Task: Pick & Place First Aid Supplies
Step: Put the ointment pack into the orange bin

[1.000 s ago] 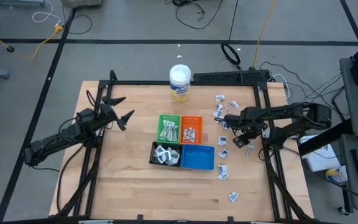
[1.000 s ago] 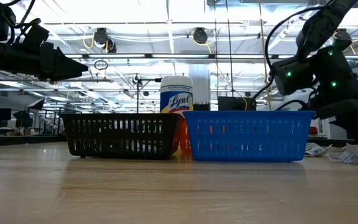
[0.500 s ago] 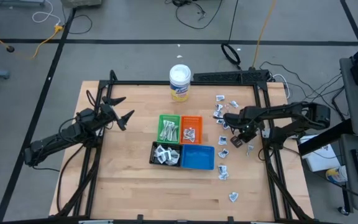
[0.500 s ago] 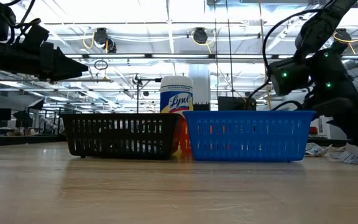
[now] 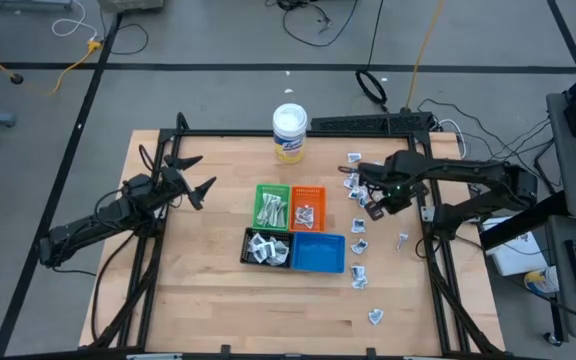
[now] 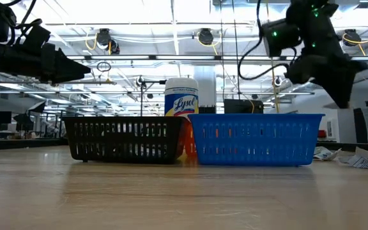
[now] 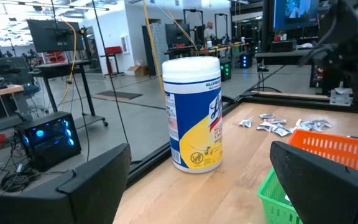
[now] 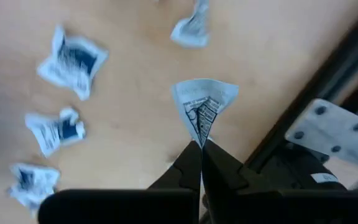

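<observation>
A small white packet [image 8: 202, 104] is pinched between the closed fingers of the right gripper [image 5: 373, 207], raised above the table [image 5: 198, 300] right of the orange tray [image 5: 308, 206]. Farther left, the left gripper [image 5: 196, 178] is held open and empty.

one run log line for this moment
right gripper: shut on packet, lifted above table | left gripper: open, waiting at left | blue tray: no packets visible

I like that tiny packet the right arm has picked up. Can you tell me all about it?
The packet is small, flat and white-grey with dark print, crinkled into a pointed shape. The right tool pinches its lower tip with shut fingers and holds it in the air above the wooden table, where other packets lie loose.
</observation>
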Controlling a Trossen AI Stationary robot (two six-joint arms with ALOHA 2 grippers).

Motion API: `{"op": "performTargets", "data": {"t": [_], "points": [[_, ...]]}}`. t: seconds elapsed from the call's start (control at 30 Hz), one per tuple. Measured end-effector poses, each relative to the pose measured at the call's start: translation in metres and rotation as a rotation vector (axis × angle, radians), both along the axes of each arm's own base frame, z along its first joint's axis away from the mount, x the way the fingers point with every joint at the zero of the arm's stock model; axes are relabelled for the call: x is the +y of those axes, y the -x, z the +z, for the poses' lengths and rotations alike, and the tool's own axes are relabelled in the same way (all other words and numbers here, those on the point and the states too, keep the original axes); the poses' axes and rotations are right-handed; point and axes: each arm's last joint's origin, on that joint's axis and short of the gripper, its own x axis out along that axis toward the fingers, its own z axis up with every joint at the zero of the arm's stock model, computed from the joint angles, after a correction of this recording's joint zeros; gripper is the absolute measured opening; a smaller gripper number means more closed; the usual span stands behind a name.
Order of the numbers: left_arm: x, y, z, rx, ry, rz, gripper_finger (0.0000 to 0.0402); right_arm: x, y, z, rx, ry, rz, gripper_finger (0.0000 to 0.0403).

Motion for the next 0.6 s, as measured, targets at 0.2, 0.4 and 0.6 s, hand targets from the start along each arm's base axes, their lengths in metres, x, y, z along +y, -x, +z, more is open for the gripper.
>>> {"op": "performTargets", "data": {"t": [0.2, 0.4, 0.6], "points": [[0.000, 0.000, 0.000, 0.000, 0.000, 0.000, 0.0392, -0.007, -0.015, 0.010, -0.026, 0.050, -0.094, 0.0001], [0.000, 0.000, 0.000, 0.000, 0.000, 0.000, 0.0392, -0.013, -0.055, 0.018, -0.034, 0.067, -0.172, 0.0000], [0.000, 0.000, 0.000, 0.000, 0.000, 0.000, 0.0392, -0.014, -0.104, 0.030, -0.080, 0.062, -0.235, 0.0000]]}}
